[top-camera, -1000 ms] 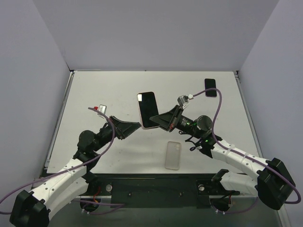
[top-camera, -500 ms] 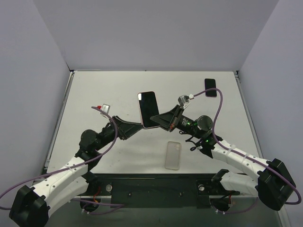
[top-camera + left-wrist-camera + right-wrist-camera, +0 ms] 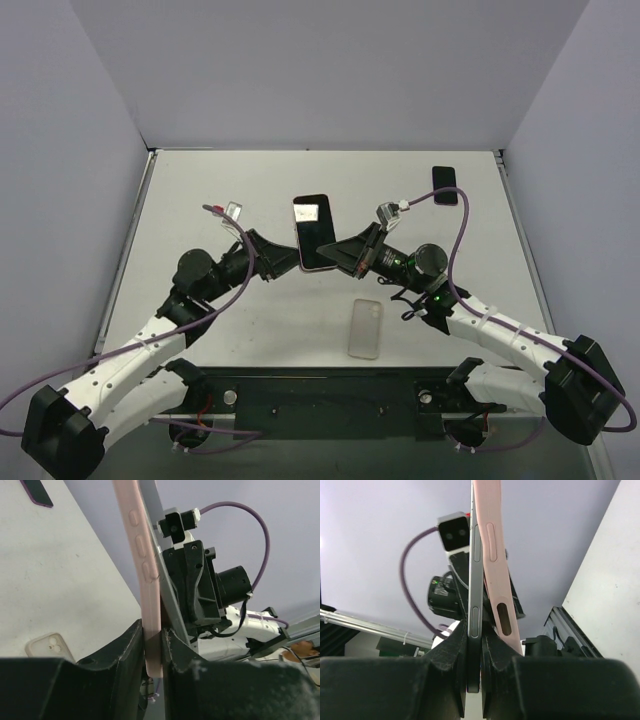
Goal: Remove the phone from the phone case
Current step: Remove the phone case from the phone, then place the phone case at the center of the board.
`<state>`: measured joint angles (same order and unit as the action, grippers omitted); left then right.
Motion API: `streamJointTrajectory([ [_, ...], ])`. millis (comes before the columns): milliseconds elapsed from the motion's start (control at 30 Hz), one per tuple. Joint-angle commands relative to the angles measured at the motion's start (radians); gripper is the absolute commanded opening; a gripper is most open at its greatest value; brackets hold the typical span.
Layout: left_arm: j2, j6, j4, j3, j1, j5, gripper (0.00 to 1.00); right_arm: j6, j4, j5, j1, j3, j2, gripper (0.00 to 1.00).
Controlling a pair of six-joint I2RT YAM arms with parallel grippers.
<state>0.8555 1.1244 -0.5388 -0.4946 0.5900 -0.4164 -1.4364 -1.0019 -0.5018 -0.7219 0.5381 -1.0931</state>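
Pink phone case (image 3: 144, 575), grey-edged black-screened phone (image 3: 475, 580), translucent clear case (image 3: 366, 328), purple cables (image 3: 264, 545), white table (image 3: 200, 200).

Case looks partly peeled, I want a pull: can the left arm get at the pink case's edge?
Likely yes: the left tool clamps the pink case by its edge, and the right tool holds only the phone.

A robot lab cell: plain grey walls (image 3: 330, 70) enclose a white table (image 3: 200, 190).
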Motion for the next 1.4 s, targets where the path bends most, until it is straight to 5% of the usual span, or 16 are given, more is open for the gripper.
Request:
streamJointTrajectory([
  [0, 0.043, -0.153, 0.258, -0.159, -0.001, 0.102, 0.22, 0.059, -0.040, -0.029, -0.017, 0.031, 0.082, 0.00],
  [100, 0.040, -0.189, 0.367, -0.162, -0.001, 0.152, 0.00, 0.163, 0.148, 0.012, -0.014, 0.023, 0.153, 0.00],
  [333, 0.011, -0.319, 0.683, -0.163, -0.010, 0.341, 0.00, 0.459, 0.676, 0.118, 0.010, 0.115, 0.346, 0.00],
  [467, 0.013, -0.302, 0.670, -0.101, -0.001, 0.291, 0.00, 0.571, 0.833, 0.143, 0.056, 0.171, 0.378, 0.00],
  [567, 0.001, -0.244, 0.565, 0.040, 0.079, 0.214, 0.00, 0.602, 0.867, 0.160, 0.088, 0.158, 0.409, 0.00],
  [800, -0.004, -0.079, 0.406, 0.192, 0.335, 0.363, 0.00, 0.593, 0.864, 0.123, 0.170, 0.137, 0.412, 0.00],
  [1100, 0.226, -0.017, 0.185, 0.231, 0.407, 0.488, 0.00, 0.581, 0.842, 0.097, 0.222, 0.111, 0.412, 0.00],
  [1367, 0.431, 0.022, 0.066, 0.189, 0.429, 0.429, 0.00, 0.550, 0.829, 0.071, 0.260, 0.072, 0.424, 0.00],
])
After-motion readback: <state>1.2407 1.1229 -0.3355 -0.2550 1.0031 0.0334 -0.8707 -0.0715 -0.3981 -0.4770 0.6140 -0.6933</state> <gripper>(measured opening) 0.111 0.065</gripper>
